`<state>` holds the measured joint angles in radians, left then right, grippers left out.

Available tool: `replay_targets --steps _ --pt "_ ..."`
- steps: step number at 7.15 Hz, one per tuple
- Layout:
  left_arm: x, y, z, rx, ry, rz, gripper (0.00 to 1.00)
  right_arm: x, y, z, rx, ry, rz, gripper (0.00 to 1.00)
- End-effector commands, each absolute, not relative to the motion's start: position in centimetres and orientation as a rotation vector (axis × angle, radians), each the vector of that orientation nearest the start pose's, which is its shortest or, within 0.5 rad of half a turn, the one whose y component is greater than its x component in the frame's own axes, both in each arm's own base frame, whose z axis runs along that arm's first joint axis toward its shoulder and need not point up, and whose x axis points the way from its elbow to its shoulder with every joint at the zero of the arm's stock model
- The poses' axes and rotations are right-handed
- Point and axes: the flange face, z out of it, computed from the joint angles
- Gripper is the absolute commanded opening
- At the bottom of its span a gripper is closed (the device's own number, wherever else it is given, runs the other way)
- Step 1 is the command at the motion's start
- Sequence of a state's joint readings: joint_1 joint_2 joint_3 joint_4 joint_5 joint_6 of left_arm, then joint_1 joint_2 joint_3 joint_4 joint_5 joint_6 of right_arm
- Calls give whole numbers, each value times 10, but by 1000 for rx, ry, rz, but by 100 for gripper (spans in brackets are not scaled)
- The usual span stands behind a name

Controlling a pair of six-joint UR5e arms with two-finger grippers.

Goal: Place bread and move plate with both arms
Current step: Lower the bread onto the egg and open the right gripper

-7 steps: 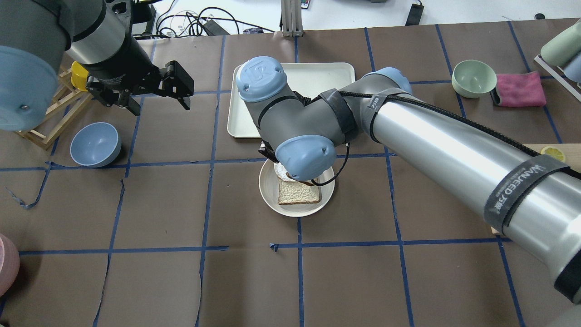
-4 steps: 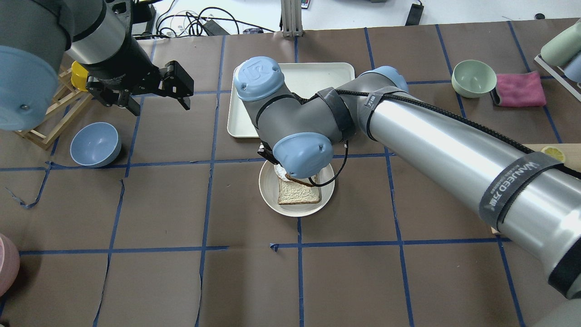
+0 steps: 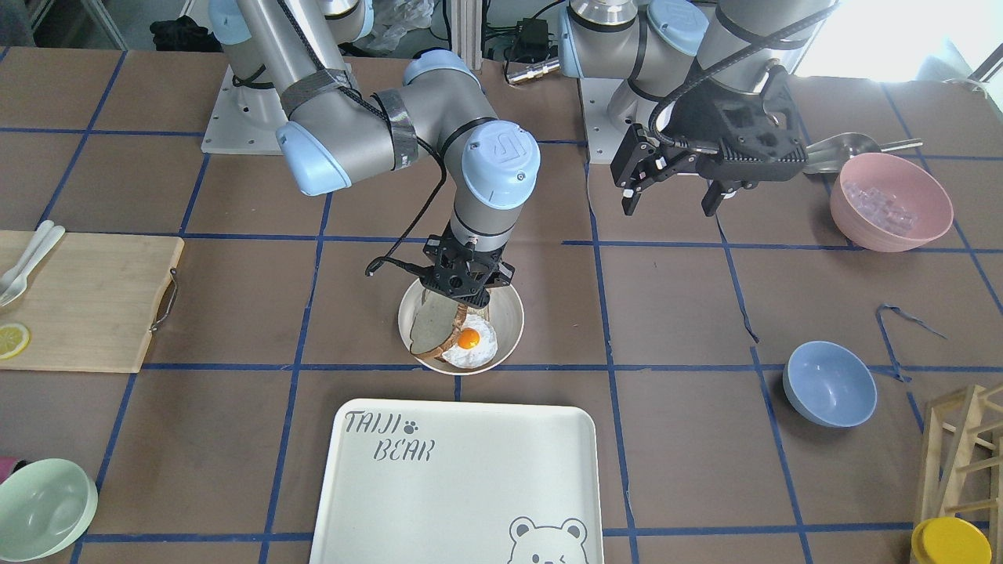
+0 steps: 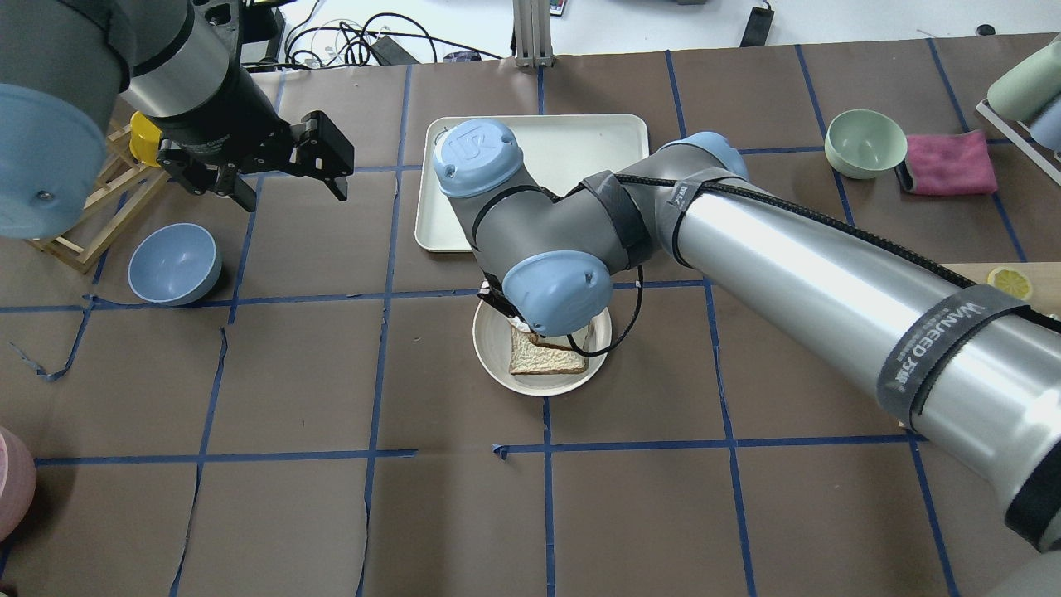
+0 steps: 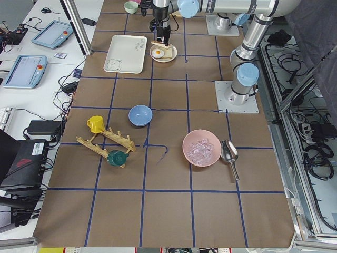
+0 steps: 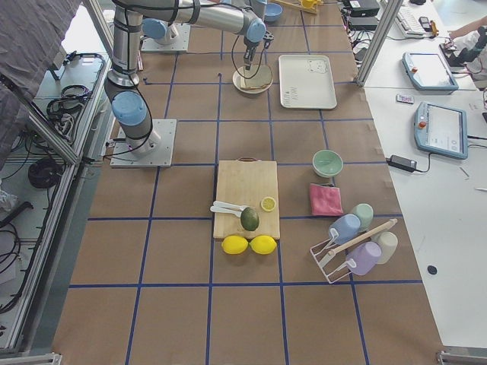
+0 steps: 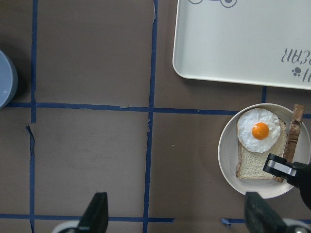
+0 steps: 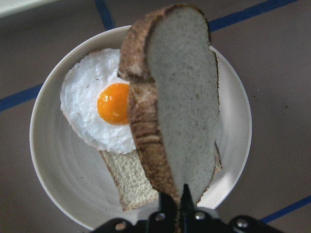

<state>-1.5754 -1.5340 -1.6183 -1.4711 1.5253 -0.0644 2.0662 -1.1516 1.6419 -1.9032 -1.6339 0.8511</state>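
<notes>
R gripper [image 8: 177, 200] pinches pale dark-crusted bread slice [image 8: 182, 102] by one end, held on edge over round cream-white plate [image 8: 53, 165]. Not yet laid flat on tan toast slice [image 8: 129, 187] w/ fried egg [image 8: 97, 109]. Placing unfinished; plate move still to do. L gripper [image 3: 671, 205] spread, empty, well apart. Vs 1 s ago: R wrist further over plate; L arm unmoved.

Overhead, right hand [image 8: 177, 198] and fried egg [image 3: 468, 341] largely hidden under the right wrist [image 4: 557, 290]; front view's tray [image 3: 470, 478] bottom-cropped.

Brown-crusted pale bread [image 8: 184, 97] stands on edge over the cream plate [image 8: 60, 170].
</notes>
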Motion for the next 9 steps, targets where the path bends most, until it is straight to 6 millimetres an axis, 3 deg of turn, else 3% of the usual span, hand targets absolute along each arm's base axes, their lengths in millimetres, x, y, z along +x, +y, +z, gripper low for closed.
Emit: replay_targets --steps 1,2,3,4,5,7,9 --pt "-140 -484 493 -92 3186 -142 100 401 -466 250 575 3203 180 0" --pt "-140 -484 493 -92 3186 -139 100 404 -466 253 581 3179 184 1" --pt "-140 -484 493 -92 3186 -139 100 404 -466 251 578 3176 177 10" --pt "-140 -484 493 -92 3186 -139 100 404 -466 249 593 3174 179 30" --pt "-140 -484 493 -92 3186 -139 100 404 -467 247 613 3172 177 33" --pt "-140 -484 493 -92 3186 -139 100 405 -468 248 695 3159 166 61" --pt "-140 -484 493 -92 3186 -142 100 406 -477 261 722 3116 80 77"
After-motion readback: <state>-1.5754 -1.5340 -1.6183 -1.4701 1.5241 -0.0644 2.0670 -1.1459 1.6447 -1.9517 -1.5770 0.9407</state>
